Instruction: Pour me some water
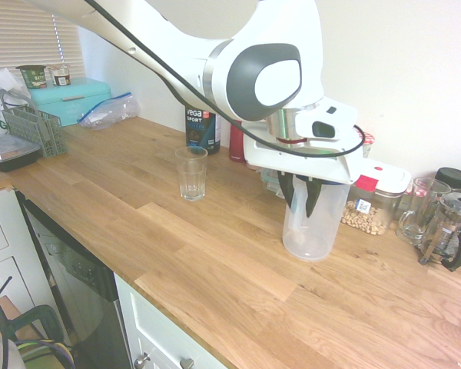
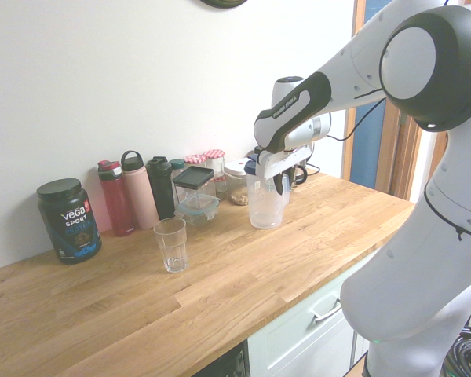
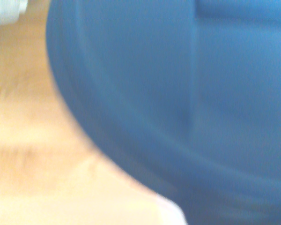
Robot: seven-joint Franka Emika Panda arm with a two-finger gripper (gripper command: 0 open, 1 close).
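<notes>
The translucent plastic pitcher (image 1: pixel 315 223) stood upright on the wooden countertop (image 1: pixel 215 269), its blue lid (image 3: pixel 187 93) filling the blurred wrist view; no water level could be made out in it. The gripper (image 1: pixel 303 196) pointed down at the pitcher's top, dark fingers (image 1: pixel 313 198) against its upper wall; whether they clenched it or had let go could not be told. The clear drinking glass (image 1: pixel 191 173) stood empty, well apart from the pitcher. Near the wall: a black Vega Sport tub (image 2: pixel 69 219), a red bottle (image 2: pixel 115 198), a pink bottle (image 2: pixel 140 190), a black bottle (image 2: pixel 161 186). Beside the pitcher sat a clear canister (image 1: pixel 373 201) holding pale nuts, then a glass mug (image 1: pixel 419 211) and a French press (image 1: pixel 452 227).
</notes>
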